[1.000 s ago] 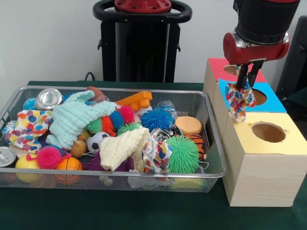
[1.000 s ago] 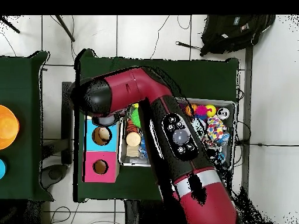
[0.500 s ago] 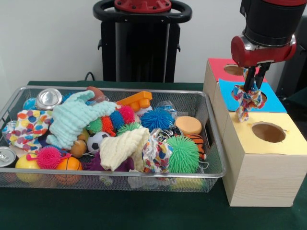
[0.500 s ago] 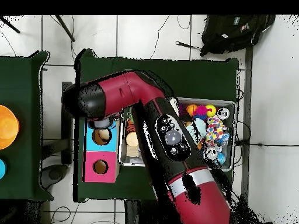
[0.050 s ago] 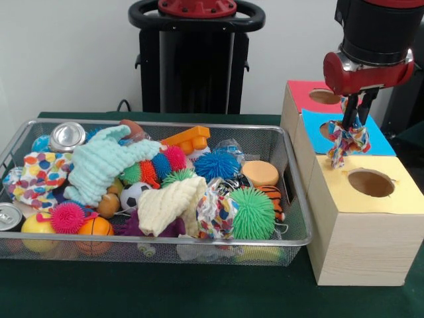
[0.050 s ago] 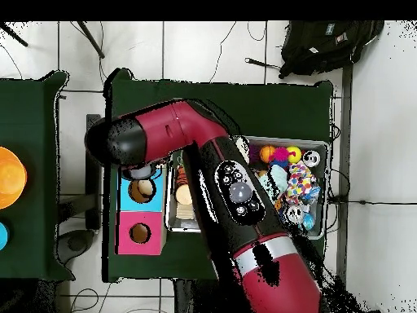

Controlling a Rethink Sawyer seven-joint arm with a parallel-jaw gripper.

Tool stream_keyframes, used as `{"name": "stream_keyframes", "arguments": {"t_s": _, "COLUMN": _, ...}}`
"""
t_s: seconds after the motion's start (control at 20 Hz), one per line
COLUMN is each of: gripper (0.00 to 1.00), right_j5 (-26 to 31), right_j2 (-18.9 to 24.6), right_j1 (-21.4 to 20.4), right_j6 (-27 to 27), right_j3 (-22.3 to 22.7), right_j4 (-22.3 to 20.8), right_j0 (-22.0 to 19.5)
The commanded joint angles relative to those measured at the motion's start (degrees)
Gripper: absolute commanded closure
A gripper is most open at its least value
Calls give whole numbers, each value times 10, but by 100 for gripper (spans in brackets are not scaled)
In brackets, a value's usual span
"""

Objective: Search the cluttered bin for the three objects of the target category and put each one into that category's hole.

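A patterned cloth [image 5: 347, 140] is pinched in the gripper [image 5: 352, 114] – hung over the yellow box, at three o'clock of the basket [image 5: 291, 199].

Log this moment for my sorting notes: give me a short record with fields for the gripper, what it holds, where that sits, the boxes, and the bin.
gripper: gripper, shut on the spotted cloth
held item: spotted cloth, hanging down from the fingers
position: over the yellow box, near its hole, not yet dropped in
boxes: red box, blue box, yellow box in a row, each with a round hole on top
bin: wire basket full of toys, including a second spotted cloth, a green spiky ball and a can
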Motion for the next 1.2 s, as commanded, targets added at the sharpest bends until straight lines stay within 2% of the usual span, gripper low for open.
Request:
{"name": "stream_keyframes", "arguments": {"t_s": 0.05, "gripper": 100, "right_j5": -23, "right_j2": 13, "right_j1": 9, "right_j6": -37, "right_j3": 47, "right_j4": 11, "right_j0": 1}}
{"name": "stream_keyframes", "arguments": {"t_s": 0.6, "gripper": 100, "right_j5": -16, "right_j2": 8, "right_j1": 21, "right_j6": -24, "right_j3": 21, "right_j4": 14, "right_j0": 17}}
{"name": "stream_keyframes", "arguments": {"t_s": 1.2, "gripper": 100, "right_j5": 2, "right_j2": 4, "right_j1": 48, "right_j6": -33, "right_j3": -33, "right_j4": 13, "right_j0": 34}}
